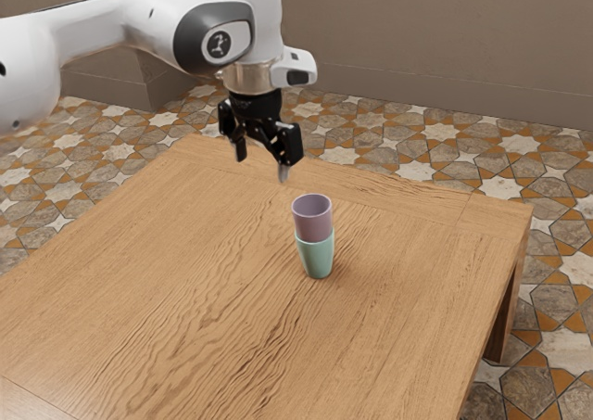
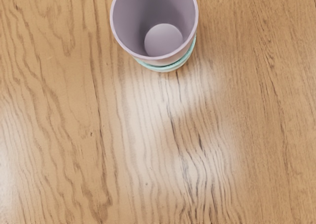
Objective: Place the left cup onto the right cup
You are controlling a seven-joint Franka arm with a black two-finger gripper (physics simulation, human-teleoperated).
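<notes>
Vertically, mouth up, lilac cup [image 1: 311,218] nested in green cup [image 1: 316,258], tool [image 1: 263,165] above, apart, fingers spread, empty.

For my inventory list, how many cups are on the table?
2. The purple cup sits nested inside the green cup, which stands upright on the table. No others visible.

Wooden table [image 1: 185,281], green cup [image 1: 316,257] standing upright

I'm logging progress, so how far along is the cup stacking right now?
Done: the lilac plastic cup sits upright inside the mint-green plastic cup on the wooden table. In hand: nothing; the black two-finger gripper hangs open above the table, apart from the stack. Left: apparently nothing beyond moving the arm clear.
</notes>
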